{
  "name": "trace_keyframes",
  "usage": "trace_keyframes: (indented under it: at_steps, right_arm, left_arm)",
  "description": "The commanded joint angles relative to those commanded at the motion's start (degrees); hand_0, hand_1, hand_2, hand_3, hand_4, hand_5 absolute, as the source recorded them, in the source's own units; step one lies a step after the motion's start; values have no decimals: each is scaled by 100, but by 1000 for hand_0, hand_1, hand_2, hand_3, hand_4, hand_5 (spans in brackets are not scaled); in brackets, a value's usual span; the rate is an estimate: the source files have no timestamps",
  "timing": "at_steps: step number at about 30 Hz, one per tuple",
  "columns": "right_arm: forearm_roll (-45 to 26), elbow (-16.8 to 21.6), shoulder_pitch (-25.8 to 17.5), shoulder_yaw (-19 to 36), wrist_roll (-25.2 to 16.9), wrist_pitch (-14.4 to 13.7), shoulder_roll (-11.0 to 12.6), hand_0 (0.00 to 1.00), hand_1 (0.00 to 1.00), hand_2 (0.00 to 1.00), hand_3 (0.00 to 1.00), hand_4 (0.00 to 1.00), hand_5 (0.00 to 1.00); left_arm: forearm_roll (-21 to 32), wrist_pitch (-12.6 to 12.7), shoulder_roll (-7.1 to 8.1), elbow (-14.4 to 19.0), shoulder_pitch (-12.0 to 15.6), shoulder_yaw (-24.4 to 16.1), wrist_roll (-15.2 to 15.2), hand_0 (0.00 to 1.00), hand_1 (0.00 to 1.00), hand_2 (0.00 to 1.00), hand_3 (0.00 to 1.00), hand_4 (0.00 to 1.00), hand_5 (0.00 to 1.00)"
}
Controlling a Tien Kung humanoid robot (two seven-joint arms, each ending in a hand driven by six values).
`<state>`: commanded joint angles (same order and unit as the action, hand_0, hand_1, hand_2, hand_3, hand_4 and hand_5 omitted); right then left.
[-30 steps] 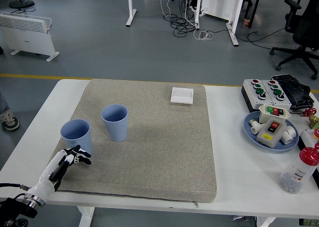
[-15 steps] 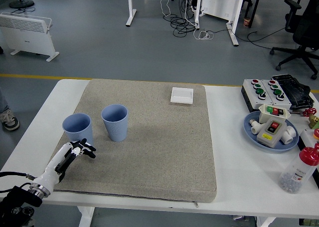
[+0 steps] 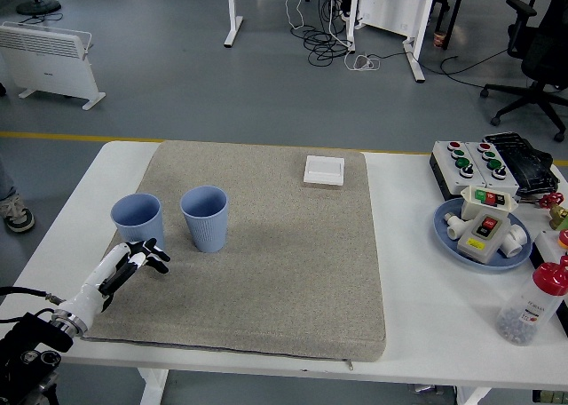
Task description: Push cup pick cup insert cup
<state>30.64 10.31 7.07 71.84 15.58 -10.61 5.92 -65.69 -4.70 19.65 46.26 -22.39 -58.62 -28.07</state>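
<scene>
Two light blue cups stand upright on the grey mat. The left cup is near the mat's left edge, the right cup a short gap beside it. My left hand comes in from the lower left corner and lies low over the mat just in front of the left cup. Its fingers are spread and hold nothing; the fingertips reach the base of that cup. My right arm does not show.
A white switch plate lies at the mat's far edge. At the right stand a button box, a blue plate with parts, and a clear bottle with a red cap.
The left cup has slid away from me and a little up the mat. My left hand followed it forward, still with nothing in it.
</scene>
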Motion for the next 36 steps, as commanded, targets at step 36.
trace_keyframes:
  at_steps: [36]
  right_arm:
    - [-16,0,1,-136,17,5,-51,728,664,695,595,143,491]
  left_arm:
    - [624,-224,-4,-1012,-844,375,78,704,466,441,455,547,998]
